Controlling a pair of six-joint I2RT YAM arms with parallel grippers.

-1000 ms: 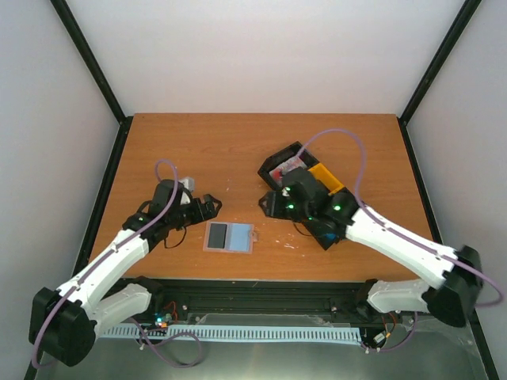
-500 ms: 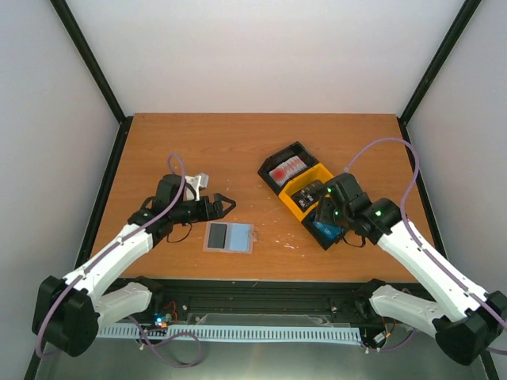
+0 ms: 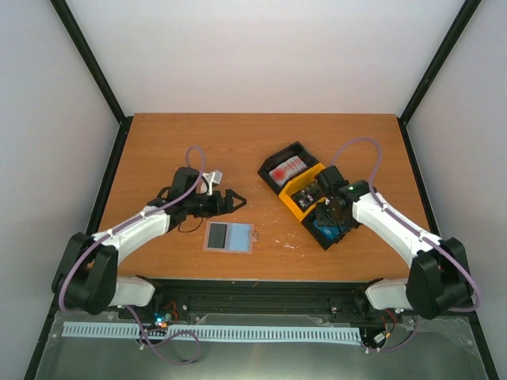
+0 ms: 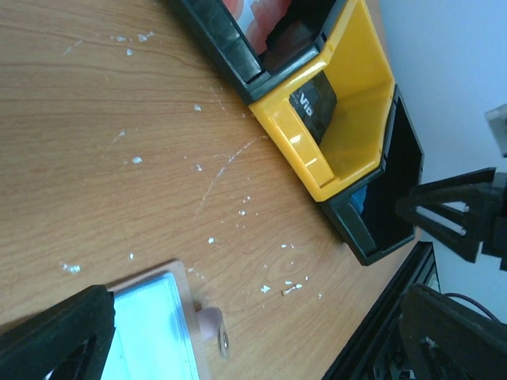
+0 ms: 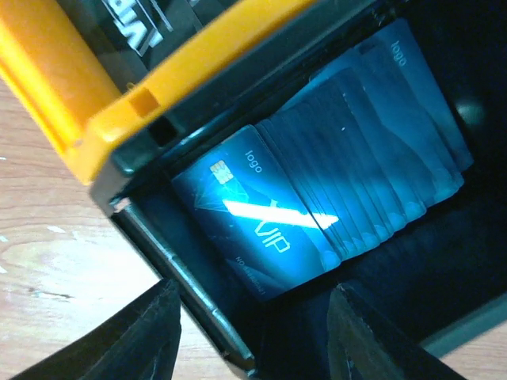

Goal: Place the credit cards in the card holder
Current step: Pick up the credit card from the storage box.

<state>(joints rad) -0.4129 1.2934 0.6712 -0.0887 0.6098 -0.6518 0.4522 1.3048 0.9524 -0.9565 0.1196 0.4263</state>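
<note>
the card holder (image 3: pixel 229 237) lies opened flat on the table (image 3: pixel 198 142), the left gripper (image 3: pixel 235 199) just beyond it with jaws spread, while the right gripper (image 3: pixel 326 215) hangs over the blue credit cards (image 3: pixel 325 233) in the nearest compartment of the black-and-yellow tray (image 3: pixel 290 199).

You're looking at a wooden table (image 3: pixel 238 150) carrying two things: the card holder (image 3: pixel 229 237) is lying flat by the near edge, and the tray (image 3: pixel 277 157) (black and yellow) is sitting right of centre.

Overhead view down on whole table (image 3: pixel 198 142); both wrist views close on the tray (image 4: pixel 360 111).
</note>
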